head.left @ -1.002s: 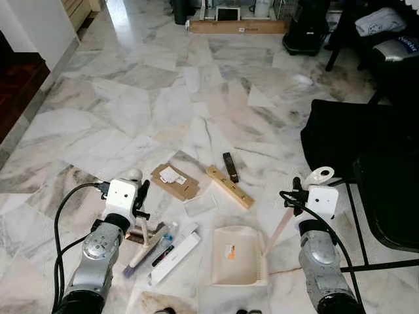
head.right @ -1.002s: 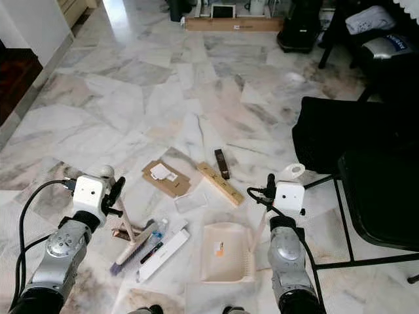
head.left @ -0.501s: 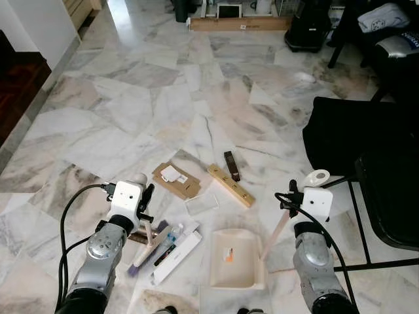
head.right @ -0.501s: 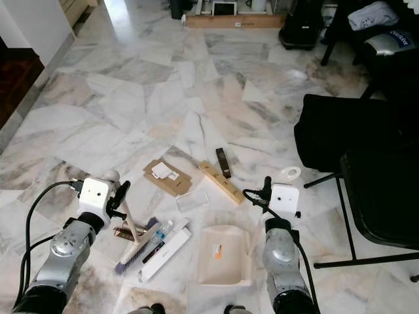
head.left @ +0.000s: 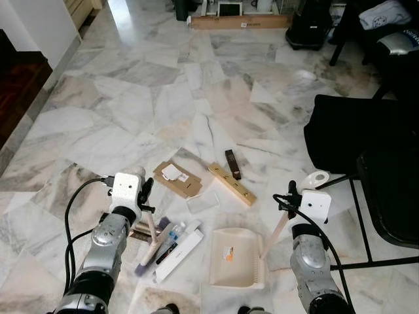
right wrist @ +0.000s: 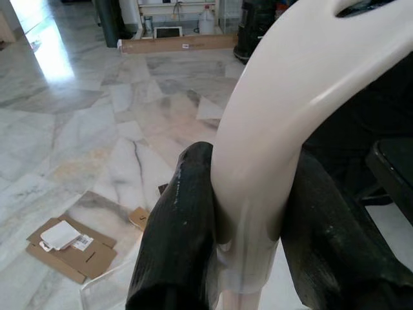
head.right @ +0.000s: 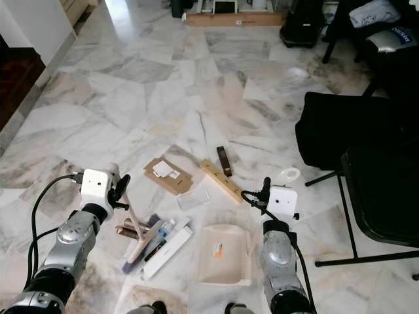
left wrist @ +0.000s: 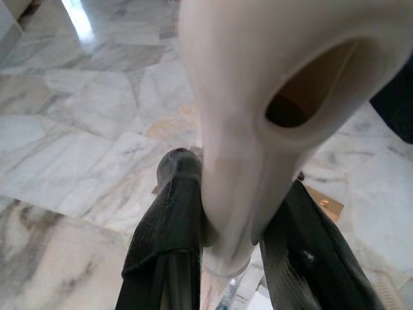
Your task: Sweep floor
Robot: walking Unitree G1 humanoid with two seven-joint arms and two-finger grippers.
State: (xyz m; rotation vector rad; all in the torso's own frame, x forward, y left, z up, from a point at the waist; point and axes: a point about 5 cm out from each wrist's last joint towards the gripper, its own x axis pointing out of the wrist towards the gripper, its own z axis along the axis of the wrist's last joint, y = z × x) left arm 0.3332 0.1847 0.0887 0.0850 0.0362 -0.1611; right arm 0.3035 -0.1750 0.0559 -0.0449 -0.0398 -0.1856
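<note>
— Grippers first: what are they holding?

— Left gripper [left wrist: 226, 258] is clamped on the cream handle of the hand broom [head.left: 149, 243], its fingers [left wrist: 164, 239] pressing either side of the handle. The broom slants down to the floor, its purple bristles touching the marble just beside a long white box [head.left: 178, 255].

— And the other one?

— Right gripper [right wrist: 248, 258] is closed on the handle of the cream dustpan [head.left: 237, 257] — the handle rises at a slant from the pan's right rear corner to the gripper. The pan sits flat on the marble floor [head.left: 131, 111] between the two arms, mouth toward the litter.

— What litter lies ahead?

— Just beyond the pan, a clear plastic lid [head.left: 201, 204]. Left of that, a flat piece of cardboard [head.left: 177, 179] with a white label on it. A wooden strip [head.left: 231, 184] lies diagonally just beyond the lid, and a small dark bar [head.left: 232, 164] is just beside its far end.

— Farther out?

— On the right, a black chair [head.left: 386, 190] with a dark cloth draped nearby. Far across the room, a long cardboard box [head.left: 239, 22] lies along the wall.
</note>
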